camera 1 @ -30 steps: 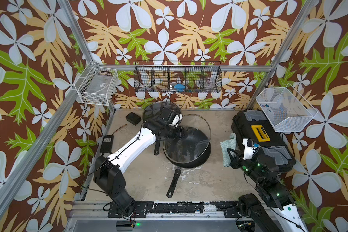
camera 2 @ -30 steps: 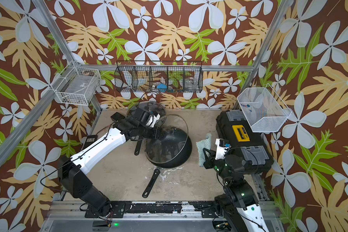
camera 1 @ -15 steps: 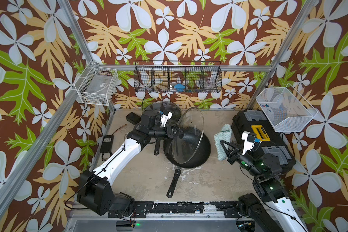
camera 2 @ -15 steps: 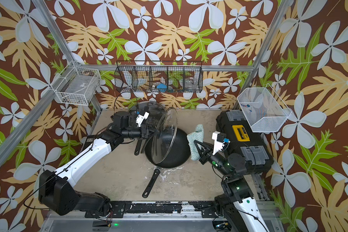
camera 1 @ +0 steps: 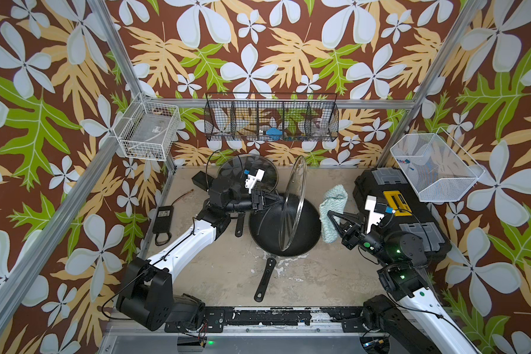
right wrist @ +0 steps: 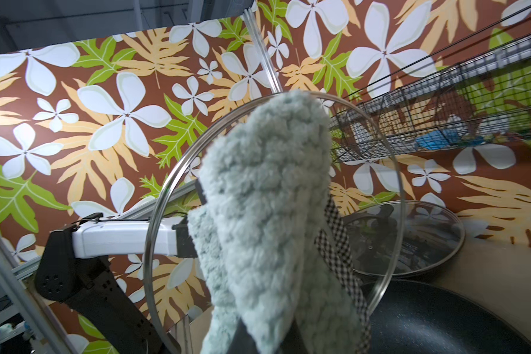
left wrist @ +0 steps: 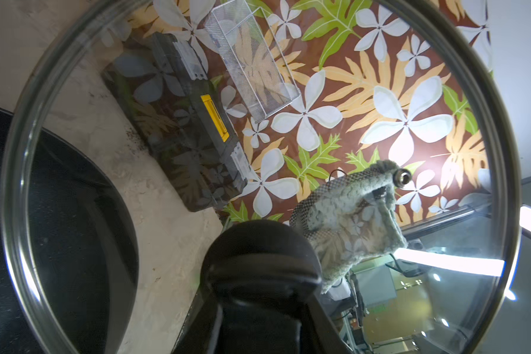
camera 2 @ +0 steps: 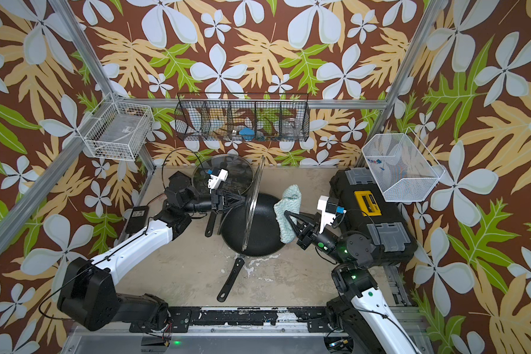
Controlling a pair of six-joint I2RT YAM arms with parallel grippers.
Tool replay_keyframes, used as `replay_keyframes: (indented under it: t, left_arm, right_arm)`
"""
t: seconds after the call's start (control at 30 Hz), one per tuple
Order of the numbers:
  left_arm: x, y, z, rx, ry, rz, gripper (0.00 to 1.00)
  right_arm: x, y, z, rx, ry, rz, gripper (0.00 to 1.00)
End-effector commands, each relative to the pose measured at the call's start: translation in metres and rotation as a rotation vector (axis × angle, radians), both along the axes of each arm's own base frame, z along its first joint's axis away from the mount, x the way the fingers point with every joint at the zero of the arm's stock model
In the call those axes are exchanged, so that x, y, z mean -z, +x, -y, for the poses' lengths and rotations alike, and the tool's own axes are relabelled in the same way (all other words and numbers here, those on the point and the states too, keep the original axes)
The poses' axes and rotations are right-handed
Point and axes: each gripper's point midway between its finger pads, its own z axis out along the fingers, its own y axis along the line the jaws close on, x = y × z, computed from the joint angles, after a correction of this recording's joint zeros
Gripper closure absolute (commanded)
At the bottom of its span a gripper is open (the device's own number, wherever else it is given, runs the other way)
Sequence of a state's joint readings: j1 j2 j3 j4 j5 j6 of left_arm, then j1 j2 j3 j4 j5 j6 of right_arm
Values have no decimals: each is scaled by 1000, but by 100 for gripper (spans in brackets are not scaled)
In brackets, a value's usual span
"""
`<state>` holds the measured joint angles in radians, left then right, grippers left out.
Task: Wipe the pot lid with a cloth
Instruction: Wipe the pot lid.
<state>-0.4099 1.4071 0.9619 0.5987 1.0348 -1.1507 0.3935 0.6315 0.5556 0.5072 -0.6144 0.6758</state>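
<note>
The stained beige tabletop (camera 1: 227,269) fills the middle of both top views. A large black frying pan (camera 1: 265,230) lies at its centre, handle toward the lower edge. Above it sits a second pan (camera 1: 239,225) under a glass lid (camera 1: 236,170). A black toolbox (camera 1: 423,230) lies at the right, with a small black box (camera 1: 200,180) and a power adapter (camera 1: 163,214) at the left.

The round, clear glass, metal-rimmed pot lid (camera 1: 295,196), lying tilted a second ago, now stands on edge, clamped at the left end effector (camera 1: 280,199). The fluffy pale teal cloth (camera 1: 334,196) has risen off the surface (camera 1: 221,263) and drapes over the right end effector (camera 1: 331,213).
</note>
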Motion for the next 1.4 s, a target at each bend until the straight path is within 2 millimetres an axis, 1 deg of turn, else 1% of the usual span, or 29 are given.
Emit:
replay_keyframes:
  t: [0.0, 0.1, 0.23, 0.43, 0.53, 0.67, 0.77, 0.9, 1.0, 1.17, 1.27, 1.37]
  left_arm:
    - [-50, -17, -5, 66, -180, 112, 100]
    - [-51, -22, -7, 100, -228, 93, 100]
    - [-53, -27, -8, 148, -273, 76, 100]
    - [-47, -36, -8, 203, -272, 69, 100]
    - [-43, -34, -8, 199, -268, 57, 100]
    - [-43, -34, -7, 201, -268, 58, 100]
    - [-43, -35, -7, 204, -266, 58, 100]
    - [-40, -38, -7, 211, -256, 59, 100]
    - [-38, -41, -8, 217, -250, 59, 100]
    - [-41, -47, -10, 225, -248, 76, 100]
    - [-45, -52, -11, 234, -247, 92, 100]
    - [-48, -56, -13, 239, -247, 102, 100]
  right_arm:
    - [-25, -6, -8, -11, 60, 85, 100]
    - [-32, -9, -26, -45, 58, 105, 100]
    - [-41, -9, -45, -73, 46, 130, 100]
    - [-53, 3, -56, -69, 29, 145, 100]
    - [-61, 5, -65, -86, 27, 157, 100]
    - [-66, 2, -82, -112, 24, 175, 100]
    - [-69, 10, -88, -89, -3, 187, 100]
    - [-72, 25, -93, -37, -33, 196, 100]
    - [-71, 39, -93, 25, -53, 192, 100]
    - [-66, 69, -84, 158, -93, 166, 100]
    - [-58, 89, -75, 179, -79, 115, 100]
    - [-49, 103, -69, 213, -90, 78, 100]
